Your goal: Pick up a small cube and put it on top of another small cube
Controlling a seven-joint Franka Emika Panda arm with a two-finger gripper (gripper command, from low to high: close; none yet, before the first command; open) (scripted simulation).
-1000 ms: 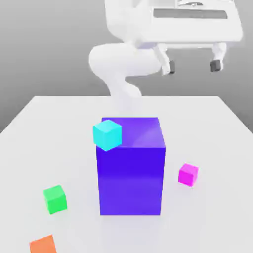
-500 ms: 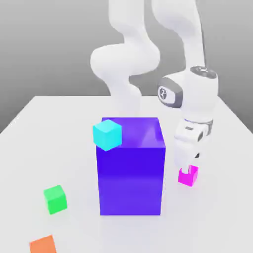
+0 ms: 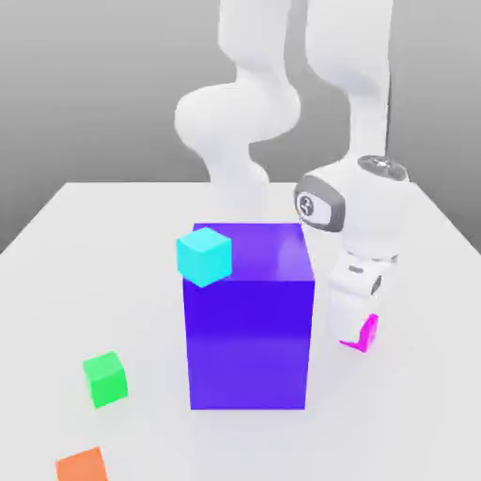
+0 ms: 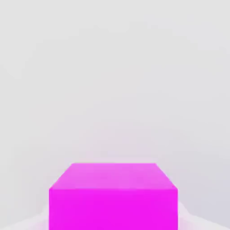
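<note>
The small cube point(image 3: 367, 333) is bright magenta and rests on the white table, just off the big purple-blue block's side toward the exterior view's right. My gripper point(image 3: 354, 327) has come straight down onto it, and the white hand covers most of the cube, leaving a magenta sliver showing. In the hand view the small cube point(image 4: 113, 194) sits very close against the bare table. Another small cube point(image 3: 104, 380), bright green, sits alone on the table toward the exterior view's left, well away from the gripper.
A tall purple-blue block point(image 3: 249, 319) stands mid-table between the two small cubes. A cyan cube point(image 3: 204, 256) shows at its upper left corner. An orange cube point(image 3: 82, 466) lies near the front edge. The white table point(image 3: 413, 413) extends all around.
The arm swung down from high above the table to the magenta cube, then sank lower over it, hiding most of it. The other cubes have not moved.
</note>
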